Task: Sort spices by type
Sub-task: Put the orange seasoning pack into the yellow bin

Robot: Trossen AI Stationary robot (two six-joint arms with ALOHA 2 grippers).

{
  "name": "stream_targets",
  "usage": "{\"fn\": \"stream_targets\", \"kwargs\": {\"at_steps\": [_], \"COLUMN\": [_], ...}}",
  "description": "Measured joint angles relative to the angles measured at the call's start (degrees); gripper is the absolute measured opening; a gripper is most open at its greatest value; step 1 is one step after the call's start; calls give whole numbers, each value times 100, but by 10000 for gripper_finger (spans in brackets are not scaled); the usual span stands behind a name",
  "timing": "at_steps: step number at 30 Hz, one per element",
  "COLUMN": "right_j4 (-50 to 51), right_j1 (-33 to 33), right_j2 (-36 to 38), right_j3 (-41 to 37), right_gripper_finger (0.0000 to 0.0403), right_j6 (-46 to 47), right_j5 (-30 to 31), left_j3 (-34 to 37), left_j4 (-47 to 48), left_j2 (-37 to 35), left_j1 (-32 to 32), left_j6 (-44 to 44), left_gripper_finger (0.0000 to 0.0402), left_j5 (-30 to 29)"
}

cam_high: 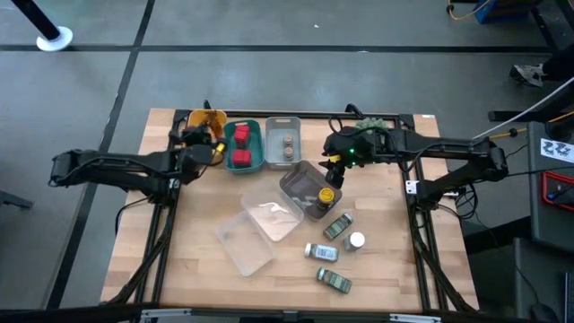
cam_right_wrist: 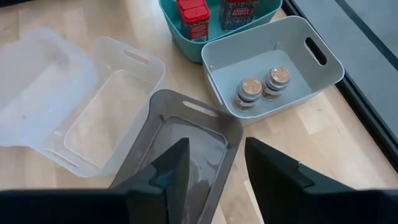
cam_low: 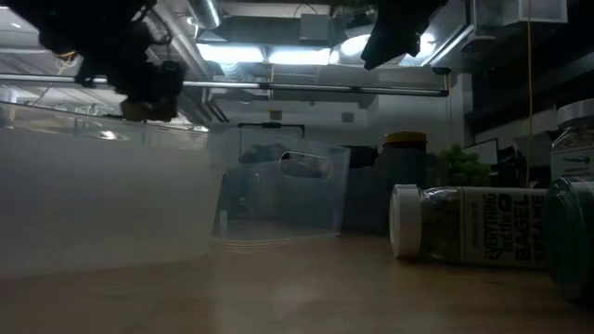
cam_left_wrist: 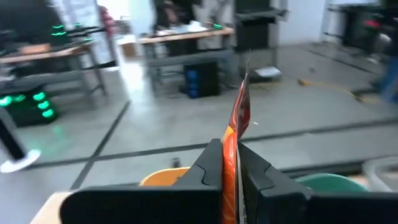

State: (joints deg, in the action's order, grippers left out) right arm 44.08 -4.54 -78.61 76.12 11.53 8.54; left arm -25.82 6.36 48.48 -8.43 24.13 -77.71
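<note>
Orange pkt (cam_left_wrist: pixel 238 124) upright betw. jaws

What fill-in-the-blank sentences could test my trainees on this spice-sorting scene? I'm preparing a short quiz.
1. The left gripper is shut on an orange foil ____.
2. The grey bin holds ____ tiny brown jars.
3. The red cubes sit in the ____ bin.
4. The right gripper hangs ____ above the smoky clear tray.

Missing words: packet; two; teal; open
</note>
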Motion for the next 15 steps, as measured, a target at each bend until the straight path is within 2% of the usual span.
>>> {"fn": "stream_targets", "kwargs": {"at_steps": [4, 7, 15], "right_j4": [-25, -29, -59], "right_j1": [0, 0, 0], "right_j2": [0, 0, 0], "right_j3": [0, 0, 0], "right_gripper_finger": [157, 156, 156], "right_j6": [-2, -2, -30], "right_j5": [0, 0, 2], "left_j3": [502, 837, 1436], "left_j4": [-5, -150, -1223], "left_j2": [-169, -143, -46], "left_j1": [-235, -483, -1178], "left_j6": [658, 1111, 1493], "left_gripper_finger": [1, 1, 1], "left_j5": [-395, -460, -495]}}
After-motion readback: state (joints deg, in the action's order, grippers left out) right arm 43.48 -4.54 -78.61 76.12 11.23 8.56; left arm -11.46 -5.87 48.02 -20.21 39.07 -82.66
